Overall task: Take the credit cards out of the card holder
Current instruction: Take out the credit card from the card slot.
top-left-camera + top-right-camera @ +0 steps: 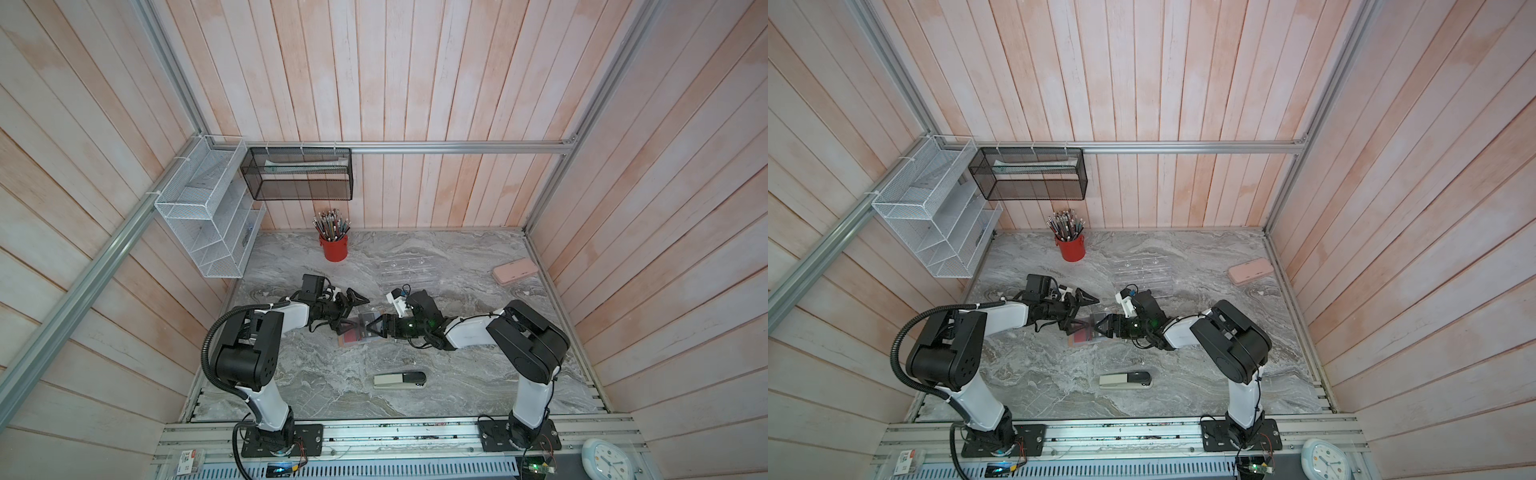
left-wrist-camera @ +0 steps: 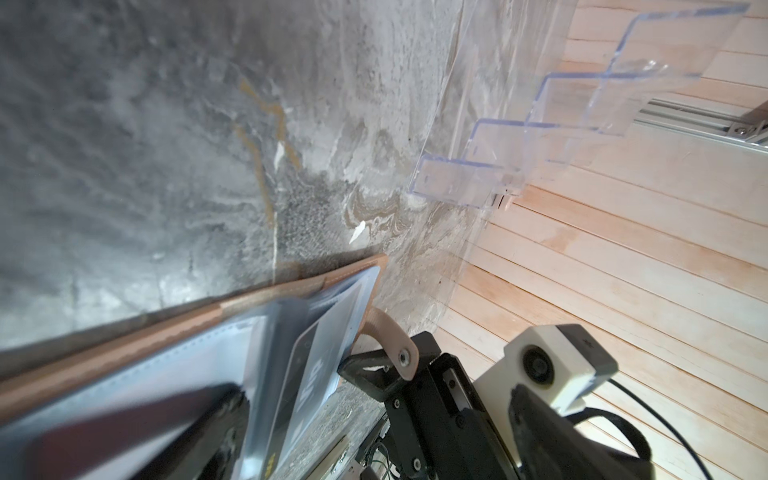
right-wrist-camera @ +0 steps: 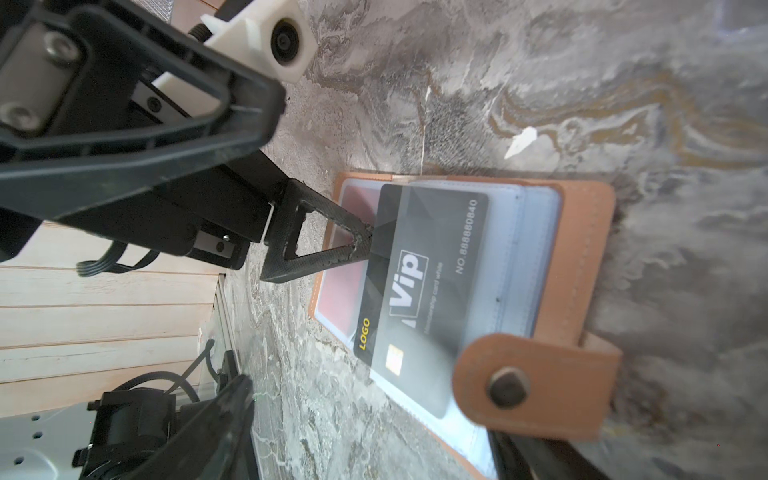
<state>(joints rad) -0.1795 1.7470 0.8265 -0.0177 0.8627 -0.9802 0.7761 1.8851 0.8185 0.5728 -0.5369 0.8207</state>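
The tan card holder (image 3: pixel 582 257) lies open on the marble table between both grippers, also in both top views (image 1: pixel 348 342) (image 1: pixel 1076 342). A black VIP credit card (image 3: pixel 432 266) (image 2: pixel 309 370) sticks a little way out of a clear sleeve. A red card (image 3: pixel 347 299) sits in the sleeve beneath it. My left gripper (image 1: pixel 357 313) (image 2: pixel 378 392) is open; one fingertip (image 3: pixel 359 245) presses at the black card's edge and the other finger is raised. My right gripper (image 1: pixel 376 328) (image 3: pixel 372 415) is open at the holder's snap-tab (image 3: pixel 519 374) side, and the tab rests over one finger.
A clear acrylic rack (image 1: pixel 405 270) stands just behind the grippers. A pink case (image 1: pixel 514 270) lies at the back right and a red pencil cup (image 1: pixel 333 247) at the back. A stapler (image 1: pixel 399 380) lies near the front. Wire baskets (image 1: pixel 208 216) hang on the left wall.
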